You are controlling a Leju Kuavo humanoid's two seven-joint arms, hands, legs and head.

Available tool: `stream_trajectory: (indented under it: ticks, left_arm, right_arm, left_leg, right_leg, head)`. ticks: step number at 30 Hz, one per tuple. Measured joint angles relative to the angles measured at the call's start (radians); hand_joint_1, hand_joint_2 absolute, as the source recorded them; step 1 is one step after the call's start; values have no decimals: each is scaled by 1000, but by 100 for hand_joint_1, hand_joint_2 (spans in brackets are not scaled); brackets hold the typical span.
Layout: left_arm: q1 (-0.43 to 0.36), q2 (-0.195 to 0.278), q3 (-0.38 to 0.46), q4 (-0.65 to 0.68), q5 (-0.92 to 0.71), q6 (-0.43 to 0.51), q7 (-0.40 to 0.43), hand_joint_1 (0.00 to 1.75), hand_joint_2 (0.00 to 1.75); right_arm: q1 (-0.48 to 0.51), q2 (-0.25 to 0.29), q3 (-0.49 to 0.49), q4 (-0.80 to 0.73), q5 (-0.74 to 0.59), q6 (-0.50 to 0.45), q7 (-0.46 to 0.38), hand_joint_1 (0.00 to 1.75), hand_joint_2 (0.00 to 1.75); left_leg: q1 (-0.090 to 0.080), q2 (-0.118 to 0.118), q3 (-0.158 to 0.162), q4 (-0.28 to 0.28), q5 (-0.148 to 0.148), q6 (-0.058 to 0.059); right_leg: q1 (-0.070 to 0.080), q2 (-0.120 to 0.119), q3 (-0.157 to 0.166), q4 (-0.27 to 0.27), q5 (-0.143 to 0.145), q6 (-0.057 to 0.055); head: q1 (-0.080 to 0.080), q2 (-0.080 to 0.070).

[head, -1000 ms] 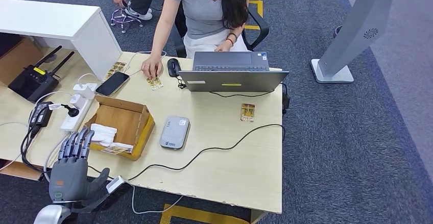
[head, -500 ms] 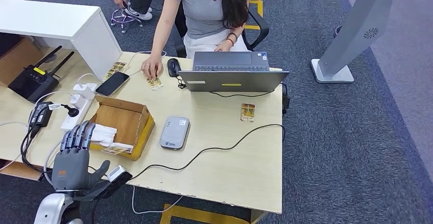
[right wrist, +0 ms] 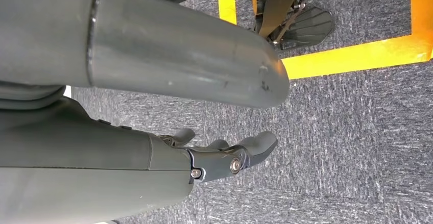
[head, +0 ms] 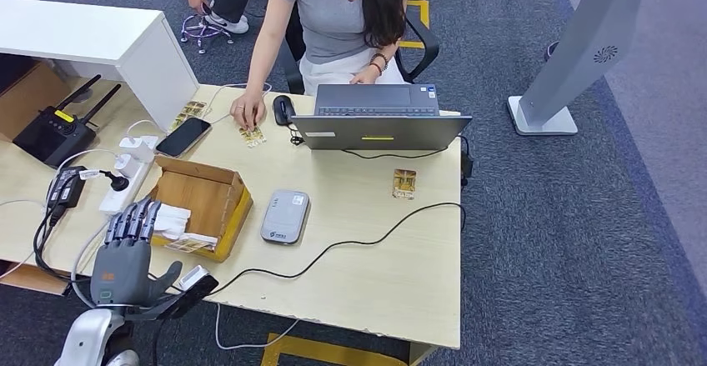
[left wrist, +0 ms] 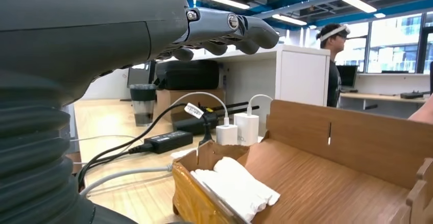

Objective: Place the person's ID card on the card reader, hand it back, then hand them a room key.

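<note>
Left hand (head: 123, 264): was raised over the near left edge of the desk (head: 392, 274), fingers (left wrist: 240, 30) stretched almost straight and side by side, thumb out to the side, nothing held.
Right hand (right wrist: 224, 157): was hung over grey carpet beside a yellow floor line, fingers gently curled and apart, nothing gripped.
Card (head: 252, 135): was pinned flat on the far side of the desk under the fingertips of the person's hand (head: 248, 109) (just beside a black mouse (head: 283, 109)), well apart from the left hand.
Reader (head: 285, 216): was laid flat near the desk's middle, just beside the cardboard box (head: 204, 203), its top bare.
Second card (head: 404, 183): was left alone on the desk in front of the laptop (head: 379, 120).
Box: was open-topped, with white folded cloth (left wrist: 237, 185) inside, just ahead of the left hand's fingertips.
Left side of desk: a phone (head: 183, 136), a power strip (head: 125, 174) with chargers plugged in, and a black router (head: 58, 132) were seen.
</note>
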Motion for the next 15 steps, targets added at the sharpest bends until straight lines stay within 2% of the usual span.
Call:
stream_trajectory:
  ticks: [15]
  left_arm:
    - [-14, 11, 0, 36, 7, -75, 28, 0, 175]
  right_arm:
    - [-1, 0, -11, 0, 21, 6, -3, 0, 0]
  left_leg:
    - [0, 0, 0, 0, 0, 0]
  right_leg:
    - [0, 0, 0, 0, 0, 0]
  head:
    - [0, 0]
